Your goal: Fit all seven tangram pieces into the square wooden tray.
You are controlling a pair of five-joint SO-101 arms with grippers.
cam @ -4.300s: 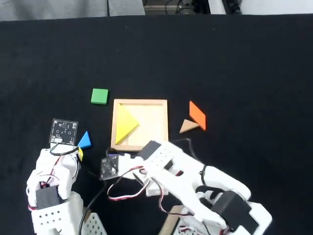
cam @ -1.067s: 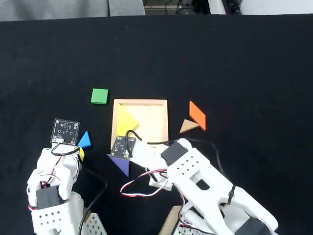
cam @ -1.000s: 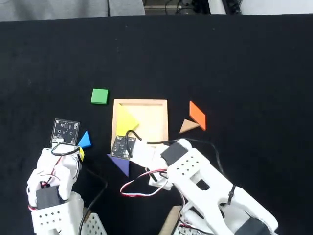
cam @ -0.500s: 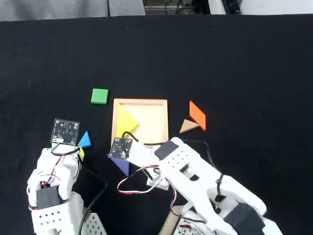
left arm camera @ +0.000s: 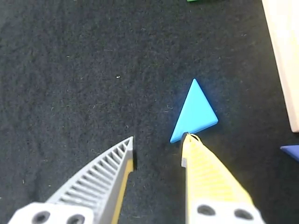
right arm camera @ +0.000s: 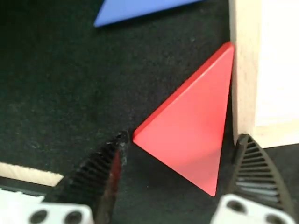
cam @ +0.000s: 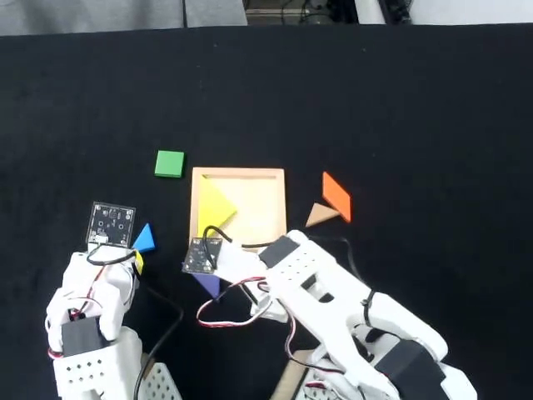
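over the last second the right arm has slid its wrist a little back from the near left corner of the wooden tray [cam: 238, 173], toward the robot and to the left; the other arm has not moved. the right gripper [right arm camera: 182, 139] stands low over the black table [cam: 416, 108] with its jaws spread wide, and the red triangle [right arm camera: 191, 126] lies flat between them, not pinched. one finger tip is just beside a corner of this triangle, the other is at the corner of the tray. one edge of the red triangle runs along the outer wall of the tray; i cannot tell if it really touches. the left gripper [left arm camera: 160, 138] is spread too and holds nothing; its yellow finger tip touches a corner of the blue triangle [left arm camera: 195, 114]. the purple triangle [cam: 208, 283] lies near the tray's near left corner, partly under the right arm. inside the tray the yellow triangle [cam: 215, 208] lies at the left side. just right of the tray are the tan triangle [cam: 321, 215] and the orange parallelogram [cam: 336, 197], close together. the green square [cam: 170, 163] lies beyond the tray's far left corner.
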